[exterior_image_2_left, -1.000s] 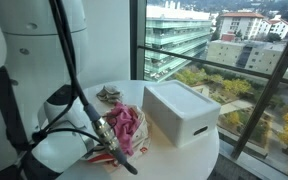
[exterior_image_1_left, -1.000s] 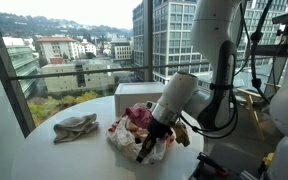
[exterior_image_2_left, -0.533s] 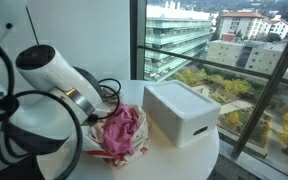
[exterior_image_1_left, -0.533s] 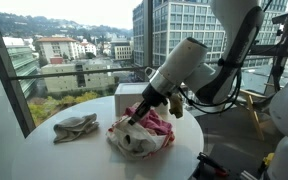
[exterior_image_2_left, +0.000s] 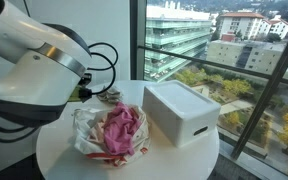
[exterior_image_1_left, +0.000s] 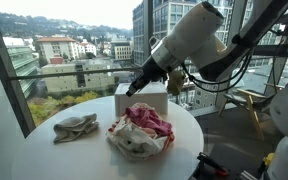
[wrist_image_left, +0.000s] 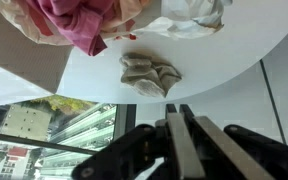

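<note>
My gripper (exterior_image_1_left: 132,88) hangs in the air above the round white table (exterior_image_1_left: 89,150), over the far side of a pile of pink and red cloth (exterior_image_1_left: 147,122). The pile lies on crumpled white material. In the wrist view the fingers (wrist_image_left: 176,110) are pressed together with nothing between them. That view also shows the pink cloth (wrist_image_left: 79,20) and a crumpled grey cloth (wrist_image_left: 150,73) on the table below. In an exterior view the arm covers most of the gripper, above the pink pile (exterior_image_2_left: 119,128).
A white rectangular box (exterior_image_1_left: 142,96) stands at the table's far side, also seen beside the pile (exterior_image_2_left: 181,110). The grey cloth (exterior_image_1_left: 74,126) lies apart from the pile near the window side. Large windows surround the table. The table edge is close on all sides.
My gripper has lifted out of the pink cloth pile and risen up and back toward the white box. It came away empty. The pile stays on the table.
</note>
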{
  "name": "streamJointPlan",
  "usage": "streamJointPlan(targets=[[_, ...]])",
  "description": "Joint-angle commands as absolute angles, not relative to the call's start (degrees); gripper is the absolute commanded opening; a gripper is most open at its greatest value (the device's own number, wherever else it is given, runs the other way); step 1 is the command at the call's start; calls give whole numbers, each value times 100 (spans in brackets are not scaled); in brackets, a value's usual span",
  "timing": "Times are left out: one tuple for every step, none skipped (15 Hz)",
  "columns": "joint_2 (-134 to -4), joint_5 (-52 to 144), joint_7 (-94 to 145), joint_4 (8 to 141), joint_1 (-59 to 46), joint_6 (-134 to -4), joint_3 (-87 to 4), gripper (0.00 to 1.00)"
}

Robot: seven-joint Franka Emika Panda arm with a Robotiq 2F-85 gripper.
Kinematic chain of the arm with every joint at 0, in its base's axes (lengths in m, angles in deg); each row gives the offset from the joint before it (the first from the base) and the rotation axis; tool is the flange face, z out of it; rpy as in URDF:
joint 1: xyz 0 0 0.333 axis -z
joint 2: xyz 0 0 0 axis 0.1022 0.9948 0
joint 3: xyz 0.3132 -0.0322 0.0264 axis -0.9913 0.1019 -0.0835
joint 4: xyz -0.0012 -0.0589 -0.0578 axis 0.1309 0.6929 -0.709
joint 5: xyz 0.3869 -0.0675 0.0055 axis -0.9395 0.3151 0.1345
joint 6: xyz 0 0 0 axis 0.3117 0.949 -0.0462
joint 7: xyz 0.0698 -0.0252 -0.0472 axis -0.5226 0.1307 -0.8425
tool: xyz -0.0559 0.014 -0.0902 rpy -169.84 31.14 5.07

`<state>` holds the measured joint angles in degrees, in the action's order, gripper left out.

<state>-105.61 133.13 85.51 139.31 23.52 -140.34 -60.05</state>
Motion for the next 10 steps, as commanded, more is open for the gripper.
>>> streamJointPlan(targets=[[-11245,13807,9551,13940,2395,-13377,-6199,35],[-11277,13985,9861,13933,2434,-13106,-6297,35],[-11269,14210,10180,13935,2496,-12834,-6426,42],[-11221,14416,10489,13940,2596,-12539,-6605,49],[-11161,14529,10741,13950,2723,-12265,-6806,58],[-11121,14542,10889,13966,2857,-12054,-6997,65],[-11083,14509,10932,13990,3024,-11887,-7177,73],[-11047,14387,10915,14016,3189,-11722,-7367,80],[-10990,14254,10824,14035,3398,-11600,-7550,87],[-10945,14111,10698,14042,3584,-11530,-7706,95]])
